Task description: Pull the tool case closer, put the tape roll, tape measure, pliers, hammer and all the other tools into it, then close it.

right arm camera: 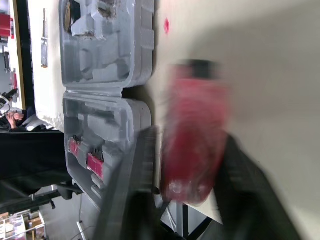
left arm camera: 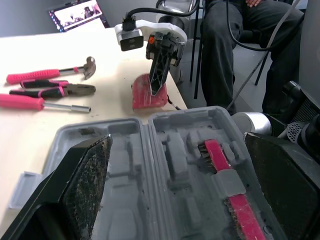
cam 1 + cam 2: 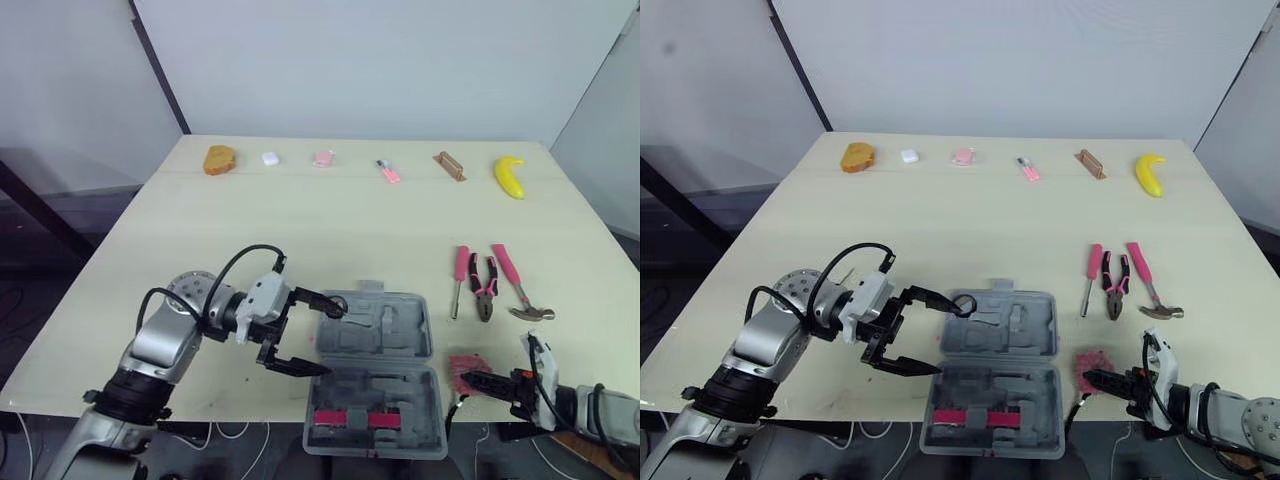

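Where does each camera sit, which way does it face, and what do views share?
Head eyes: on the head, facing down over the table, both arms showing.
Left wrist: past the fingers of the open left tool, across the tool case toward the right tool.
Right wrist: low over the table, onto a red object beside the tool case.
Shared: all show the tool case.

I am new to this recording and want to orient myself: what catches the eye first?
The open grey tool case lies at the near edge of the table, with the left gripper open beside its left side. Right of the case the right gripper is at a red item, and pink-handled pliers and a hammer lie farther back.
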Robot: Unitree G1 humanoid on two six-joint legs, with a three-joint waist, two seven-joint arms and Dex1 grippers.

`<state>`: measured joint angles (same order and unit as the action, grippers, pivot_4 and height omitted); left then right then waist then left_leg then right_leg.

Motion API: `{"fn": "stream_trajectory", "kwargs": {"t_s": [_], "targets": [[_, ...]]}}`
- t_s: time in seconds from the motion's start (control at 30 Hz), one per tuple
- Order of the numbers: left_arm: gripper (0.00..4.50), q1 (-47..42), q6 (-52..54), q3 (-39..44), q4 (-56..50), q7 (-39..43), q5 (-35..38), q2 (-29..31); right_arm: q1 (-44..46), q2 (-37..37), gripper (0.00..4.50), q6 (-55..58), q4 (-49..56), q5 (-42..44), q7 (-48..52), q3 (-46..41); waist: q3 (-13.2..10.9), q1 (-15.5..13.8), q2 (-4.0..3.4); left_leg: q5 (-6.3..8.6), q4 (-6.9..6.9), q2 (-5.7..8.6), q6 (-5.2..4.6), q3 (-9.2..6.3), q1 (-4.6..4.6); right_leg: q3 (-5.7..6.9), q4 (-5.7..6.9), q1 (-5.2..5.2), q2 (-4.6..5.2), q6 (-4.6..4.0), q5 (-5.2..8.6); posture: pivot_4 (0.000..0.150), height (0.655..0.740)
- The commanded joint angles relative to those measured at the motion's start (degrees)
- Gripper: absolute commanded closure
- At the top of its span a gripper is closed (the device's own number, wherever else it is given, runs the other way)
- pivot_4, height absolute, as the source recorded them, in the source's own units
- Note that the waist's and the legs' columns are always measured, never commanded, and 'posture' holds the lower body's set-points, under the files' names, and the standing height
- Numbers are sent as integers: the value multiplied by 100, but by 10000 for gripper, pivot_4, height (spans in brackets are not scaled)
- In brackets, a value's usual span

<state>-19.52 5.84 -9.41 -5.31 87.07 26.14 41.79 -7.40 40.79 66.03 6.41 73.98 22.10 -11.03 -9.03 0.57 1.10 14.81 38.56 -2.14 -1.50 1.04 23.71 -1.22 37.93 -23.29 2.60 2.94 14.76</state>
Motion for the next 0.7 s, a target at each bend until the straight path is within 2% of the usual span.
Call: {"fn": "stream_trajectory", "kwargs": {"t_s": [0.03,0.07,0.1,0.33,0.53,0.7], "targets": [[0,56,-8,162,-313,-77,66,67,2,-50,6980,-32,137,-182,113,-163,1,1,1,0,0,0,0,0,-1,0,0,0,0,0,0,1500,7400],[0,80,-1,169,-340,-99,70,66,-24,-15,1739,-68,120,-248,166,-238,1,2,2,0,0,0,0,0,-1,0,1,0,0,0,0,1500,7400],[0,103,5,175,-364,-117,75,70,-75,51,803,-99,136,-325,272,-296,1,2,1,0,1,0,0,0,-3,-2,2,0,0,1,-1,1500,7400],[0,171,39,221,-437,-161,137,100,-602,690,803,-509,461,-1057,1294,-558,1,-52,0,0,4,2,0,5,-2,-6,-1,1,1,7,-4,1500,7400],[0,346,101,485,-553,-99,425,159,-829,1073,803,-2368,655,-2555,2665,-429,2,-1,-3,0,4,1,0,9,-6,-6,2,1,-2,7,-4,1500,7400],[0,405,108,645,-618,-59,556,239,-831,937,803,-4262,577,-3817,3724,89,2,1,-2,0,4,-2,0,9,-5,-2,2,1,-8,7,-3,1500,7400]]}}
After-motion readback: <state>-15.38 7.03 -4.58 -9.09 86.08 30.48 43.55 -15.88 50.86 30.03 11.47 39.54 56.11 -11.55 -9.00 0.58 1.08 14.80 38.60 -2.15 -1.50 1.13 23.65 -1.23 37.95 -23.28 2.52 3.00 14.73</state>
